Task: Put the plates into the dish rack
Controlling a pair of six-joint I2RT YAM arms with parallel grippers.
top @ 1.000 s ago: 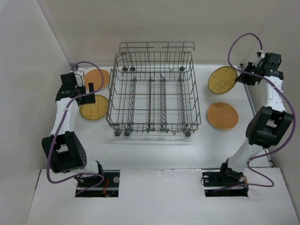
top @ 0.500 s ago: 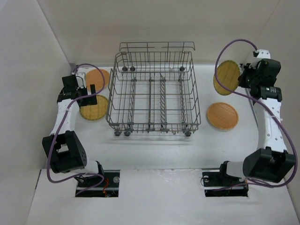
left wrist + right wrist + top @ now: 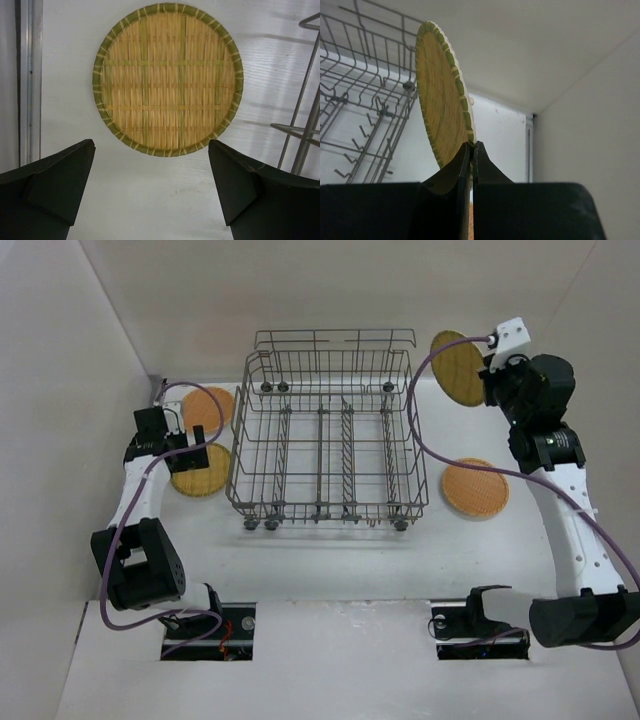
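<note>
My right tool (image 3: 471,146) pinches one plate (image 3: 442,90) by its rim only, so it may swivel and clip the rack (image 3: 325,440); left tool (image 3: 151,147) gapes empty.

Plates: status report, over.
Right gripper shut on raised plate, beside the rack, far right corner. Left gripper open above flat plate. Rack empty, nothing blocking.

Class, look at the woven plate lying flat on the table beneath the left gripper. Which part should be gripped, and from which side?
Probably the rim nearest the open left gripper, coming down on it at a slant from above. The plate is a thin flat disc with no handle, lying on the table, so only its edge offers a pinch.
</note>
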